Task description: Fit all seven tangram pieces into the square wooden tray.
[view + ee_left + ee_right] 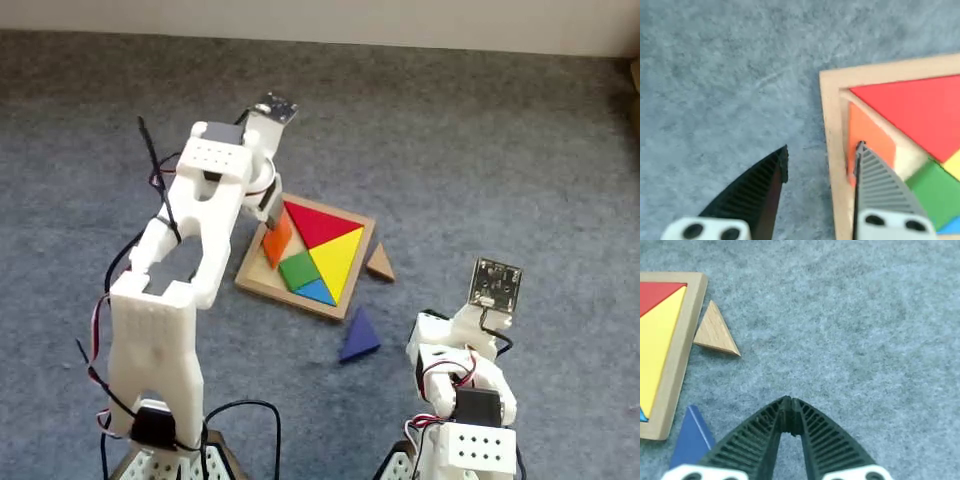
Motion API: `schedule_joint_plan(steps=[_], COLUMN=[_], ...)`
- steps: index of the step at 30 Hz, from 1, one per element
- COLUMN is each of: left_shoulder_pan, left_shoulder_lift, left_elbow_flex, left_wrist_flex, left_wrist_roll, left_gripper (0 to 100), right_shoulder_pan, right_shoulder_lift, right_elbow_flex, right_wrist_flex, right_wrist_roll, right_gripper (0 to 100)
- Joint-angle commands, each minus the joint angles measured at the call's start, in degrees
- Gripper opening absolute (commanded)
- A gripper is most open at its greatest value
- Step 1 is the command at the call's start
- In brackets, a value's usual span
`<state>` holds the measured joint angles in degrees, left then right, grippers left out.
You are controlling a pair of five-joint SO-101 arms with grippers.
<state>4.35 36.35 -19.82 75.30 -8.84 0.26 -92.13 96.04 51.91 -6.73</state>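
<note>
Left hand spread wide astride tray rim, one finger at orange piece, gripping nothing. Right hand closed, empty, near blue triangle, wooden triangle outside tray.

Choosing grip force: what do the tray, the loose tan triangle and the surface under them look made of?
Tray: pale matte wood, probably unpainted. Tan triangle: likely bare wood, same tone. Surface: grey felt or short carpet, judging by fuzzy mottled fibres.

Red triangle, yellow triangle, orange piece, seemingly navy triangle, grey carpet
</note>
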Motion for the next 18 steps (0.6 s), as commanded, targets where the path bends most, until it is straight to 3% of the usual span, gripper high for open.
schedule_joint_plan(steps=[1, 12, 18], left_shoulder_pan=[0.22, 0.22, 1.36], left_shoulder_lift=[3.21, 4.44, 4.44], left_elbow_flex=[-4.88, -17.8, -26.33], left_wrist_flex=[-0.53, 6.33, 15.12], left_wrist_roll=[0.18, 0.35, 0.35], left_gripper=[22, 22, 22], right_shoulder_pan=[0.84, 0.84, 0.84], right_shoulder_lift=[-0.92, -0.92, -0.92], right_elbow_flex=[5.85, 5.85, 5.85], right_wrist_flex=[-0.84, -0.84, -0.84], right_wrist_roll=[0.44, 0.44, 0.44], right_gripper=[1.2, 1.2, 1.2])
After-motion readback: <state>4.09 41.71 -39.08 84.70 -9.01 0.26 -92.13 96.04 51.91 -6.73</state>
